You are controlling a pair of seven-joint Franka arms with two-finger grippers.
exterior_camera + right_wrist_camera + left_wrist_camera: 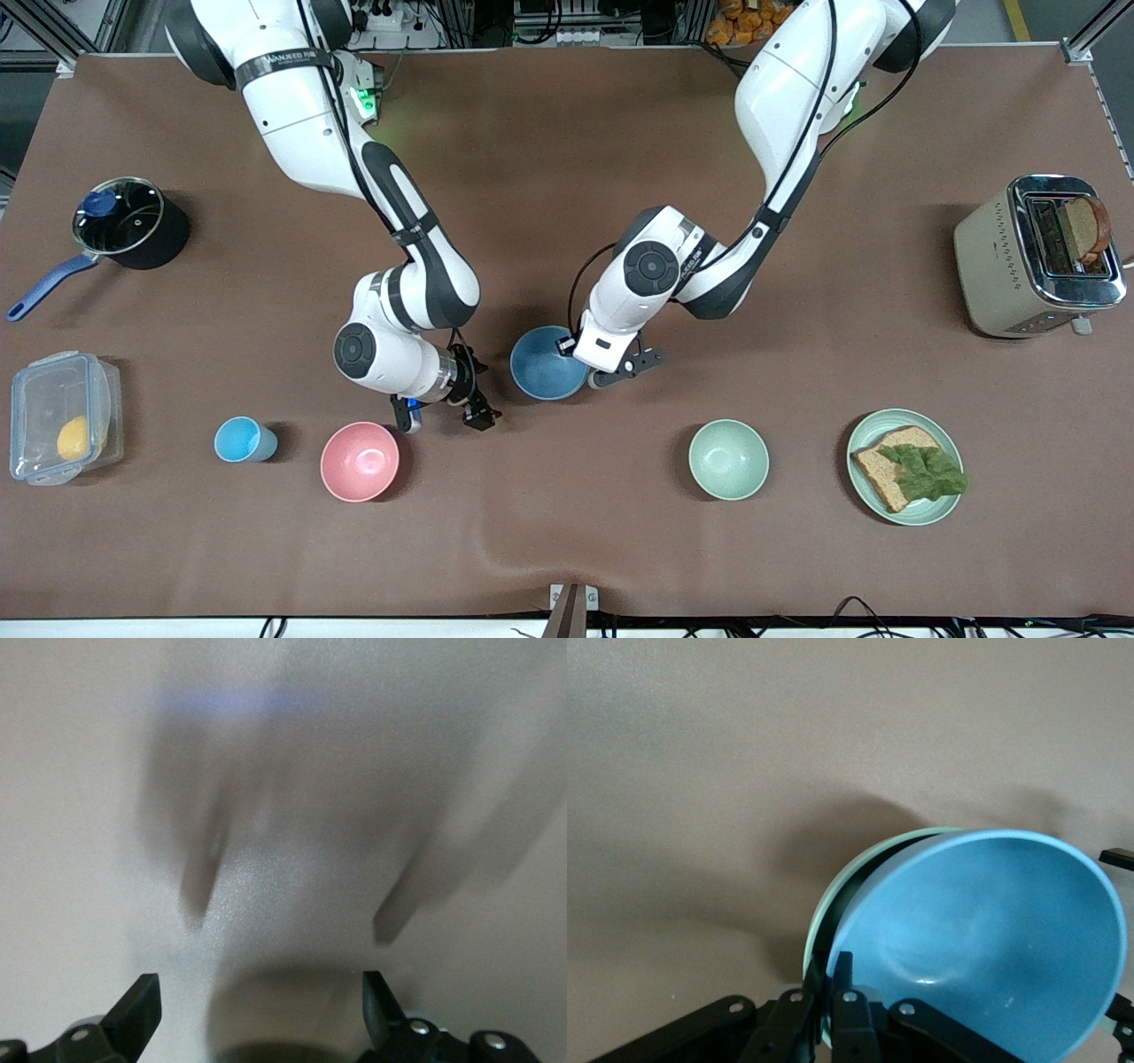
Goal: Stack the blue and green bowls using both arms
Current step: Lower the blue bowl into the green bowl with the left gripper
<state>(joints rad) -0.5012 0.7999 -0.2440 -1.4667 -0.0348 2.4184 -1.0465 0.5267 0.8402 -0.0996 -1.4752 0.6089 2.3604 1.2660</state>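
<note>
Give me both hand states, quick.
Left hand: shut on the blue bowl rim, blue bowl nested in the green bowl.
Right hand: open, empty, over bare table.

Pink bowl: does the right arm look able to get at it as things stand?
Probably yes. The right end effector, fingers open and holding nothing, hangs over bare table beside the pink bowl, with nothing between them. The left end effector is occupied, shut on the blue bowl nested in the green bowl.
</note>
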